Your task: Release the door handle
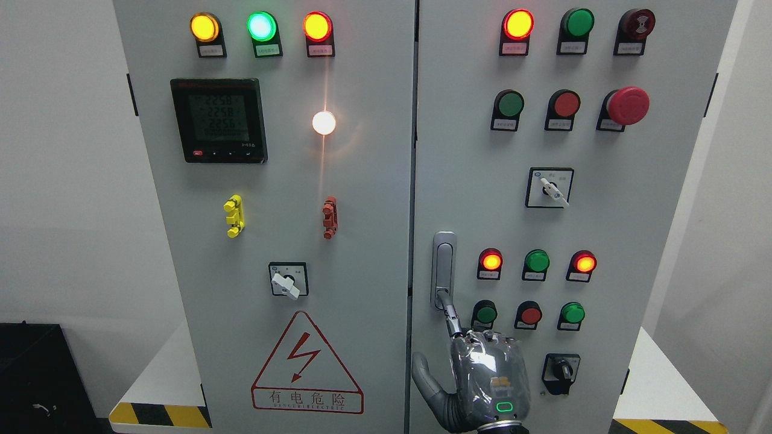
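You are facing a grey electrical cabinet (374,199) with two doors; the door handle (444,268) is a slim silver lever mounted upright at the left edge of the right-hand door, just right of the centre seam. One robot hand (479,380) rises from the bottom edge, a little right of the middle, directly below that handle; you cannot tell from which side its arm enters, so it stays simply a hand. Its index finger (450,313) points straight up with its tip touching the lower end of the handle; the thumb (425,380) sticks out to the left, and the other fingers look folded behind the shiny back of the hand; nothing is grasped. Right of the handle you see lit red lamps (491,261) and green push buttons (536,261); further down, right of the hand, sits a black rotary switch (561,371). On the left-hand door a red lightning warning triangle (306,363) sits low.
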{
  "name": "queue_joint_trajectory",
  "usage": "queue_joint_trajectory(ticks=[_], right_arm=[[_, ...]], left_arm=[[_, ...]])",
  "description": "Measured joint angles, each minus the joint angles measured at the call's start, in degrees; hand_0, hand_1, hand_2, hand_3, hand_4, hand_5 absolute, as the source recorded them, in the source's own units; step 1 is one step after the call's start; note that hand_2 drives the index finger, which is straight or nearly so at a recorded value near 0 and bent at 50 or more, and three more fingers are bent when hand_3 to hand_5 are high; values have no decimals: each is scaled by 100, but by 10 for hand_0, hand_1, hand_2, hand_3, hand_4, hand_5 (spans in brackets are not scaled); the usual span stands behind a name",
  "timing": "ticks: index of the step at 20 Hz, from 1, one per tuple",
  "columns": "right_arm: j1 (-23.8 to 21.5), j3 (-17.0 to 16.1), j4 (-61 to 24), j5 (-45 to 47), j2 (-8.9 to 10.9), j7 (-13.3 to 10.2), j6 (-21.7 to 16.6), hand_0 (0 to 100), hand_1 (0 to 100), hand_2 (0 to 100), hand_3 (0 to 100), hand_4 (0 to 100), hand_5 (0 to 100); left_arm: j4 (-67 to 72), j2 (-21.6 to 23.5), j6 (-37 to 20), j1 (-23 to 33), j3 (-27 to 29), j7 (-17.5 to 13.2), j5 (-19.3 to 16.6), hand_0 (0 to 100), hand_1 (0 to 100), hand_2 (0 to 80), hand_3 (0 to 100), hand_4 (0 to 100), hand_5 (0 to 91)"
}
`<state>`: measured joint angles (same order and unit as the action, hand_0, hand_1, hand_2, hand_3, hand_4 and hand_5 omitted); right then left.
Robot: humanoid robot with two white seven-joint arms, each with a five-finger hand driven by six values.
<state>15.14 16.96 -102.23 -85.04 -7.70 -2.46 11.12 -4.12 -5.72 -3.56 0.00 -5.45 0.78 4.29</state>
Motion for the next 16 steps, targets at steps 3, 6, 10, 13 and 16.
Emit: queue_joint_trajectory(ticks=[3,6,10,13,16], right_arm=[[-10,3,6,2,-1,5,0,496,229,0,891,837,825],[-39,6,8,7,-2,5,0,500,229,0,895,840,828],[-69,8,11,16,-3,5,0,501,229,0,898,841,830],[-81,9,14,19,-3,15,0,501,229,0,899,846,835],[-88,11,16,21,-3,20,0,501,230,0,901,848,835]], left_arm=[[0,0,0,0,0,0,0,120,556,0,0,0,0],[-1,0,0,0,0,0,-1,120,556,0,0,0,0],[-1,0,0,0,0,0,-2,120,556,0,0,0,0],[-1,0,0,0,0,0,-3,120,556,0,0,0,0],[-1,0,0,0,0,0,-3,120,556,0,0,0,0]])
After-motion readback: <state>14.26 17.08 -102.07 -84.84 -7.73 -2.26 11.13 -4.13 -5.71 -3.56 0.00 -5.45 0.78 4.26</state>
